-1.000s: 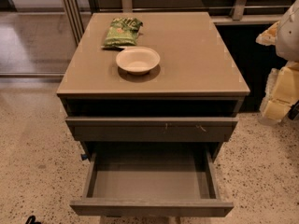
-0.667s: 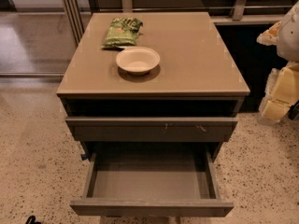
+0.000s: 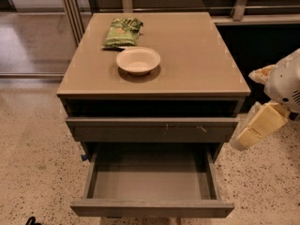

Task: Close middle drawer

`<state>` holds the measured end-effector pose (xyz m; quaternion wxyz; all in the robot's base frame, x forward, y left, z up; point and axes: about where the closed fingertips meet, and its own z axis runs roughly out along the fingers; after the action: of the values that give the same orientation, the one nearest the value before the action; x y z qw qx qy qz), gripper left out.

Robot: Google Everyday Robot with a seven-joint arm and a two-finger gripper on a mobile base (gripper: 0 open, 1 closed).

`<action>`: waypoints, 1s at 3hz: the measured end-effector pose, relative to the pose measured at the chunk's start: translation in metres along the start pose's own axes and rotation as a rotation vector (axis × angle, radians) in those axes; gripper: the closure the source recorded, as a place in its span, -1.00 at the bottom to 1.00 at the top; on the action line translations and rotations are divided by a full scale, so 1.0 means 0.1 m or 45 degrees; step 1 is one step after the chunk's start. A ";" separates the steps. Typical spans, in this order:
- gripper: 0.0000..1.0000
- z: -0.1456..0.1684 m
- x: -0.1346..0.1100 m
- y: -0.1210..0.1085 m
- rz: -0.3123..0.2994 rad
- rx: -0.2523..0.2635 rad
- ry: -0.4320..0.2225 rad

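Note:
The middle drawer of the grey-brown cabinet is pulled far out toward me. Its smooth grey inside holds nothing, and its plain front is at the bottom of the view. Above it, the drawer with small pale scratches stands out a little from the cabinet. My gripper, pale yellow under a white arm, hangs to the right of the cabinet beside the scratched drawer's right end. It touches nothing.
A white bowl and a green snack bag sit on the cabinet top. A dark counter front stands to the right, glass and metal rails to the left. Speckled floor surrounds the cabinet.
My arm and gripper have come down and a little to the left, toward the cabinet's right side. The drawers, bowl and bag have not moved.

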<state>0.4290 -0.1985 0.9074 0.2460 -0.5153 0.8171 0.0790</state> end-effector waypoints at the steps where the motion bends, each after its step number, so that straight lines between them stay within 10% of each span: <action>1: -1.00 0.29 0.06 0.14 0.063 -0.005 -0.060; 3: -0.68 0.65 0.14 0.23 0.122 -0.103 -0.017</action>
<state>0.4248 -0.1739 0.8412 0.2264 -0.4848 0.8352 0.1272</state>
